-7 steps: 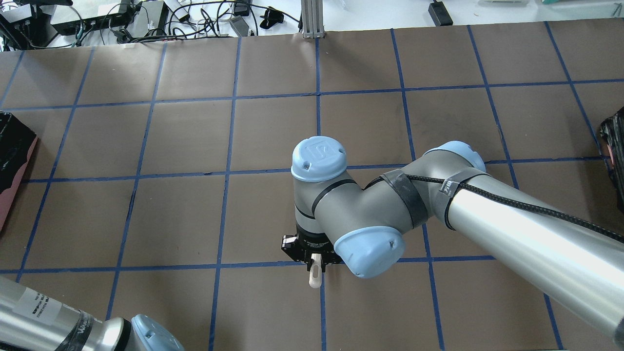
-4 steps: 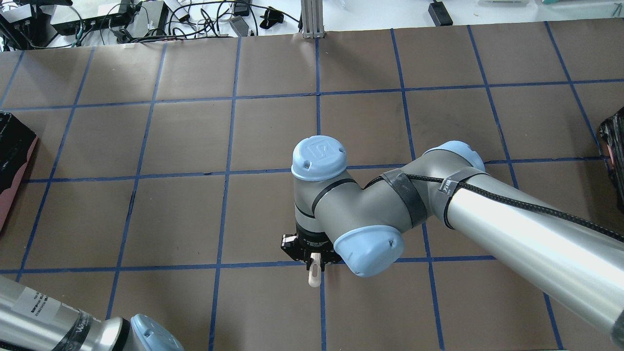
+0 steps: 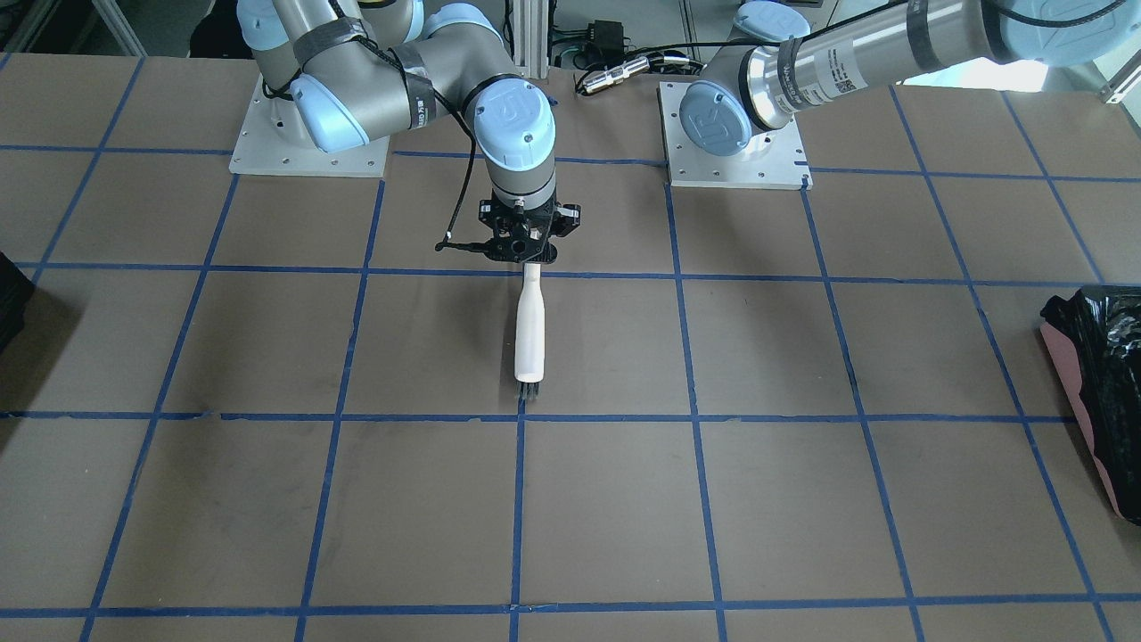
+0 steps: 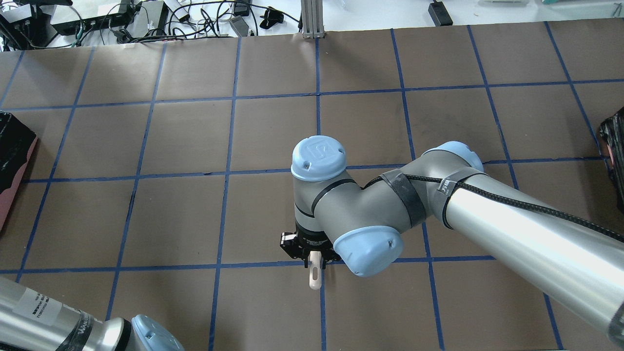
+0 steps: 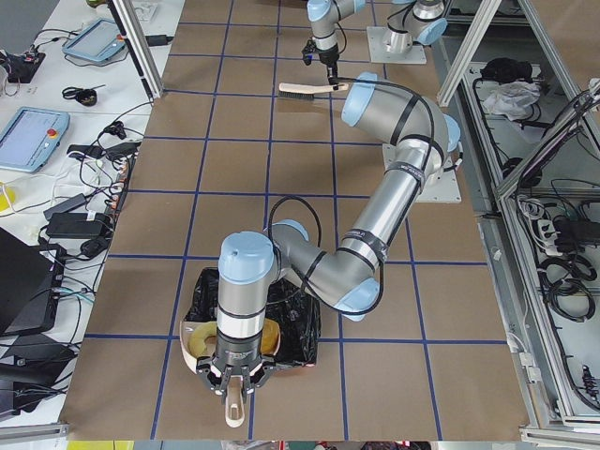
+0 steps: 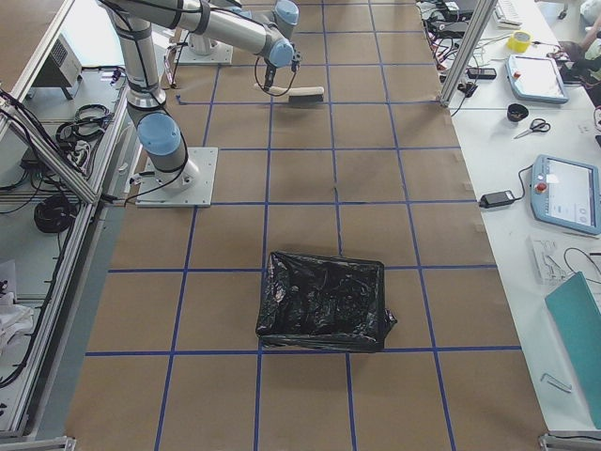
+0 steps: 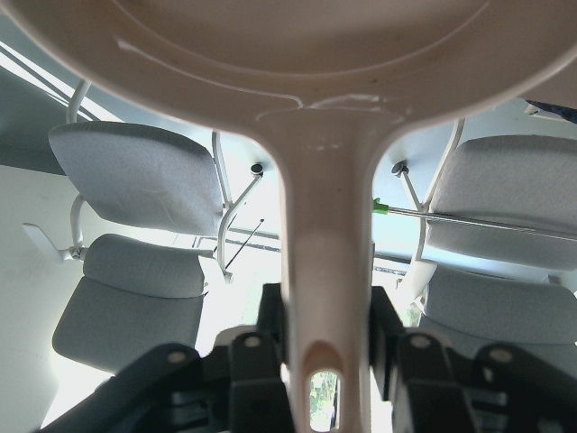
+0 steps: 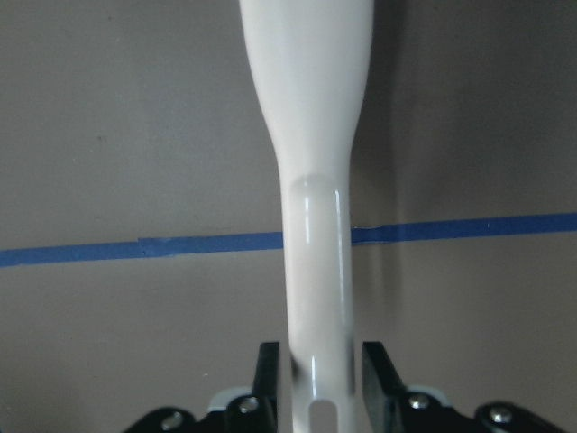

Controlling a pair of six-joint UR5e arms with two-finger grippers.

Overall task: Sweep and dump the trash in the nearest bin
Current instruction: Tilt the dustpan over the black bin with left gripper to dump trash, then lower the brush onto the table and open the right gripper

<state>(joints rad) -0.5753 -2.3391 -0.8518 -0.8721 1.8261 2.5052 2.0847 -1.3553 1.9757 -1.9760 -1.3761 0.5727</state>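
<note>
Right tool (image 3: 528, 257): clamped on the handle end of the white plastic brush with dark bristles (image 3: 529, 330).
Brush: level, pointing away from the robot; bristle tip near a blue tape line on the brown paper-covered desk (image 3: 802, 499).
Left tool (image 7: 326, 325): closed on the handle of the cream-white plastic dustpan (image 7: 306, 54).
Dustpan: held over the black-bag-lined bin with a pinkish side (image 3: 1105, 357), at the desk's left end.
Tan-orange trash (image 5: 271, 332): at the pan's edge beside the left wrist, above the bag; in pan or bag, cannot tell.
</note>
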